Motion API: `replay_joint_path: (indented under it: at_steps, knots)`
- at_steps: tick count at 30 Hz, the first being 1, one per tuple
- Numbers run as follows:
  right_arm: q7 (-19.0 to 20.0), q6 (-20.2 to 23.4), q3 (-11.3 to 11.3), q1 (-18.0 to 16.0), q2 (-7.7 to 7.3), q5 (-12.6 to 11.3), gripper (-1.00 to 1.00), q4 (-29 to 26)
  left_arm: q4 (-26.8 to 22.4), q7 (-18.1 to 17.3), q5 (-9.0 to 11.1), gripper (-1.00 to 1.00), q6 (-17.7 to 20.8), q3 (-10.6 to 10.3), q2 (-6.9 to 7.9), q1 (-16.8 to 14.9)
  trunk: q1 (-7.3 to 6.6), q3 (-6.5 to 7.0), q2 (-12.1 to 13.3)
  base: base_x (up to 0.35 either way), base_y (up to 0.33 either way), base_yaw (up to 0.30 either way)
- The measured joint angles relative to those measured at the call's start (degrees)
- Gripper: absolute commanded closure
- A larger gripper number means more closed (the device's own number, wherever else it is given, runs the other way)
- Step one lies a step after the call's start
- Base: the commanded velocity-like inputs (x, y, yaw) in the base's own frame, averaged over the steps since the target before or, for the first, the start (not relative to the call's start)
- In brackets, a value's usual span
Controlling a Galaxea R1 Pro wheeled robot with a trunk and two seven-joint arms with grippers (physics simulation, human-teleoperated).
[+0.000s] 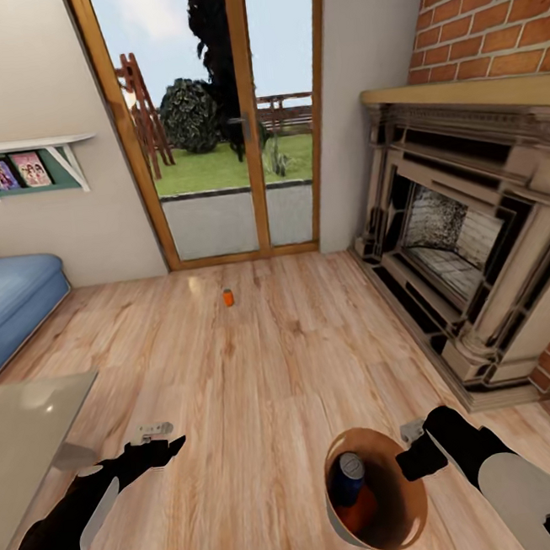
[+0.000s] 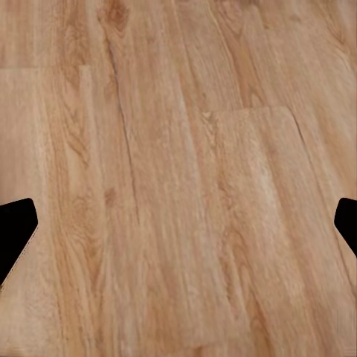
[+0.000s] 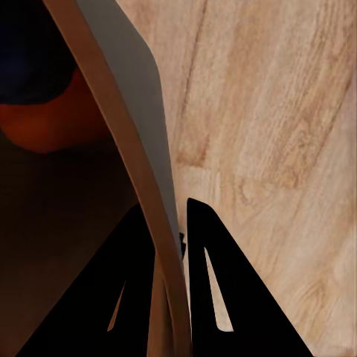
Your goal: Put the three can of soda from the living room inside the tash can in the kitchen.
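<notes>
- The tash can (image 1: 401, 526) hangs low in front of the robot, over the wooden floor (image 1: 260, 378), held by the right gripper (image 1: 419, 456). In the right wrist view its two fingers (image 3: 212, 290) are pinched on the bin's rim wall (image 3: 141, 171), one inside and one outside.
- Inside the bin lie a blue can (image 1: 350, 474) and an orange can (image 1: 361, 510), the blue one resting above the orange.
- The third can (image 1: 228, 297) stands upright on the floor, well ahead, near the glass door (image 1: 225, 119).
- The left gripper (image 1: 162, 450) hovers over bare boards with nothing in it; in its wrist view the fingertips (image 2: 16, 234) sit at the far edges of the frame, spread wide apart.
- Further out: a fireplace (image 1: 467, 246) at the right, a blue sofa (image 1: 11, 298) and a glass table (image 1: 28, 428) at the left.
- Two cans look collected, one remains, and the kitchen is not in sight.
- The risk I see is that thin rim pinch: the loaded bin could swing or slip loose while the robot rolls toward the last can.
- A careless left reach could also topple that can and send it rolling.
</notes>
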Motion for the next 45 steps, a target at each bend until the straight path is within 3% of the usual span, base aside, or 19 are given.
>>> replay_joint_path:
  at_steps: [45]
  knots:
    - [-0.17, -0.12, 0.17, 0.0, 0.9, 0.09, 1.0, 0.0, -0.01, -0.39, 0.09, -1.0, 0.09, 0.0, 0.0, 0.0, 0.0, 0.0, 0.0, 0.328, 0.015, 0.0]
